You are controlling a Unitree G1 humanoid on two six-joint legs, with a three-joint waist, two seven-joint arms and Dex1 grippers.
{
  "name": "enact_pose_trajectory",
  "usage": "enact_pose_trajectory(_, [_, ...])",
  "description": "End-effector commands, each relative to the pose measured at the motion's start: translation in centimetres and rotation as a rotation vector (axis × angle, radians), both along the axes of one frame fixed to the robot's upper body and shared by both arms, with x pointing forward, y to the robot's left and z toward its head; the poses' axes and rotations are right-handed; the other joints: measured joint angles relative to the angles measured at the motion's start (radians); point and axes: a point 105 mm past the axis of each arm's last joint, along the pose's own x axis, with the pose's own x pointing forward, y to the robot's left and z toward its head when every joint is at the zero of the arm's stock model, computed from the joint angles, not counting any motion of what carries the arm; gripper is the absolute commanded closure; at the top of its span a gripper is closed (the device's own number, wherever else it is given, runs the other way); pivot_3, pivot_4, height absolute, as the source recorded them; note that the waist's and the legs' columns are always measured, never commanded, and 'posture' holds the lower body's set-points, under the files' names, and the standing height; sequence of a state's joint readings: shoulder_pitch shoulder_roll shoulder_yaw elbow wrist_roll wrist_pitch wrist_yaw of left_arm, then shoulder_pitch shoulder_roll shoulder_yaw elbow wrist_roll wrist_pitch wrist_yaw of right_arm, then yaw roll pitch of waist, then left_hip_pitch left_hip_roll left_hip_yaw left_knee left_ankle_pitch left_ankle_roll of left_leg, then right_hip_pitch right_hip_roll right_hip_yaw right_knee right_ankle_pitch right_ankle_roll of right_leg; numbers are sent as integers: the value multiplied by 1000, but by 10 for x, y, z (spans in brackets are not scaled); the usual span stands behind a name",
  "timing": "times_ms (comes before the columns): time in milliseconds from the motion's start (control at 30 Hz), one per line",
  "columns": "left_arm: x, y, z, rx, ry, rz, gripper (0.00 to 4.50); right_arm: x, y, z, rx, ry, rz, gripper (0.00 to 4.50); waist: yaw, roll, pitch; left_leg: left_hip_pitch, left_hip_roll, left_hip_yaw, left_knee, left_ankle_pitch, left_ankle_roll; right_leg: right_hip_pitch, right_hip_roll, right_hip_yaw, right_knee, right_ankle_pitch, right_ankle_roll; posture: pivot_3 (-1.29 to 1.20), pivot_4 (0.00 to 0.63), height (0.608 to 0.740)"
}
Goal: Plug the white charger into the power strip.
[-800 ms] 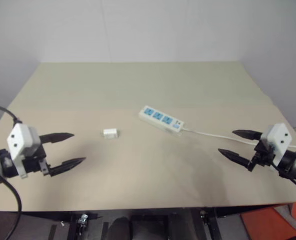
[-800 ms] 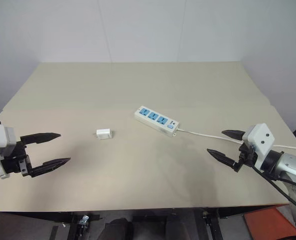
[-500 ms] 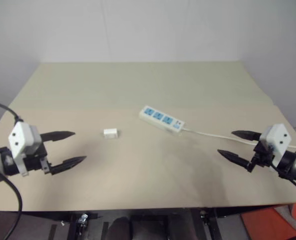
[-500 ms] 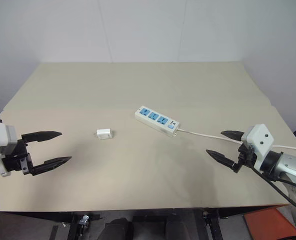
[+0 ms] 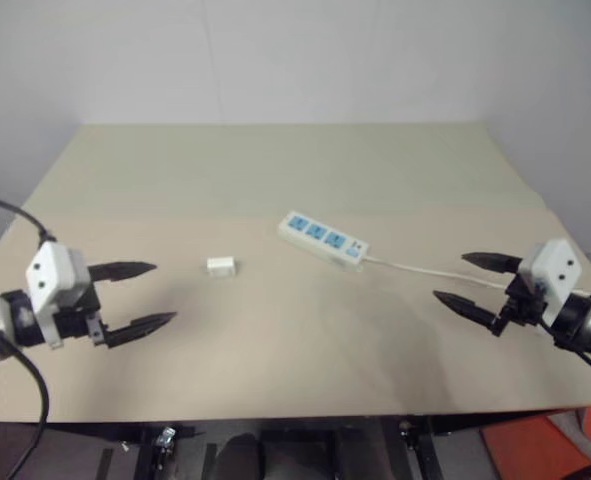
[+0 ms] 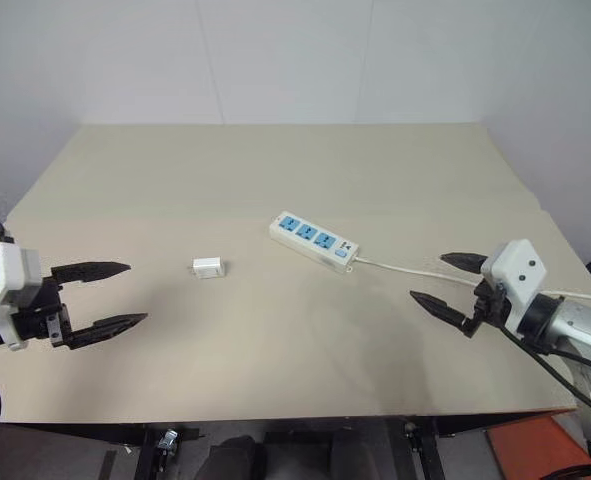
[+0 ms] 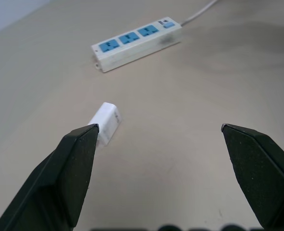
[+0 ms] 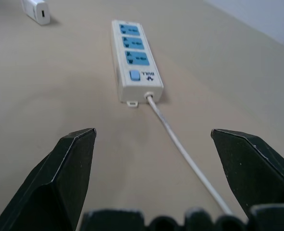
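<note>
Broadly, by descending size:

Table point(image 6: 275, 170): beige, flat top, pale wall behind; carries every item below.

Left gripper point(image 6: 120, 296): two black fingers on a white wrist box, held over the table's near left part, pointing toward the middle. Fingers spread wide, nothing between them. In the left wrist view point(image 7: 158, 139) the charger lies just ahead of one fingertip and the strip farther off.

Right gripper point(image 6: 437, 281): same build, held over the table's near right part, pointing toward the middle. Fingers spread wide, holding nothing. In the right wrist view point(image 8: 154, 137) the cord runs between the two fingertips, with the strip ahead.

Power strip point(image 6: 314, 241): long flat white bar, three blue sockets in a row, small blue switch at the end nearest the right gripper. Lies flat, set diagonally, about the middle of the table. All sockets bare.

Cord point(image 6: 405, 267): thin, white, leaves the strip's switch end and trails across the table toward the right gripper.

White charger point(image 6: 208, 267): small white boxy block, lying on the table to the left of the strip, apart from it, between the strip and the left gripper. Touched by neither gripper; not plugged in.
</note>
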State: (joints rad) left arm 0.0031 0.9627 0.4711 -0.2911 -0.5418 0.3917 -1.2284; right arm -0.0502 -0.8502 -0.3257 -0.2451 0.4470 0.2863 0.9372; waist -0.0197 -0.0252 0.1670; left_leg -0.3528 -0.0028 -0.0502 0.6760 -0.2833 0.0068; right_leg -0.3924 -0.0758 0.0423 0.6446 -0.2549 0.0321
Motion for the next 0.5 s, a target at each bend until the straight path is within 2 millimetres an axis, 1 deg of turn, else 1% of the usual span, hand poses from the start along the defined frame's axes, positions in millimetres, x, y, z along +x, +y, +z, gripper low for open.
enact_pose_trajectory(33, [12,1,10,95,-40,-64,34,11,9,6,9,-49,24,0,0,0,0,0,0,0,0,0,0,0,0,0,0,0,0,0,150,740])
enact_pose_trajectory(133, [29,0,16,158,-62,-101,34,28,18,5,48,-73,27,0,0,0,0,0,-1,2,0,0,0,-1,1,0,-1,0,0,0,150,740])
enact_pose_trajectory(200, [45,-8,20,186,-85,-129,34,43,25,3,83,-87,28,0,0,0,1,-2,-2,2,-1,0,0,-3,1,0,-1,0,0,0,150,740])
enact_pose_trajectory(267, [58,-20,25,178,-105,-176,34,57,33,0,106,-93,33,0,0,0,1,-3,-3,2,0,0,0,-5,1,0,0,0,0,0,150,740])
enact_pose_trajectory(333, [66,-36,28,148,-109,-247,34,70,41,-3,123,-97,45,0,0,0,1,-8,-4,3,1,0,0,-11,0,0,2,0,0,0,150,740])
enact_pose_trajectory(433, [73,-57,28,116,-105,-335,34,89,51,-5,158,-103,48,0,-2,0,1,-18,-4,5,3,1,-1,-20,0,0,4,1,0,0,150,740])
enact_pose_trajectory(500, [76,-65,27,101,-102,-366,34,98,55,-6,175,-106,47,0,-7,0,1,-26,-4,6,3,1,-2,-29,0,0,6,1,0,0,150,740])
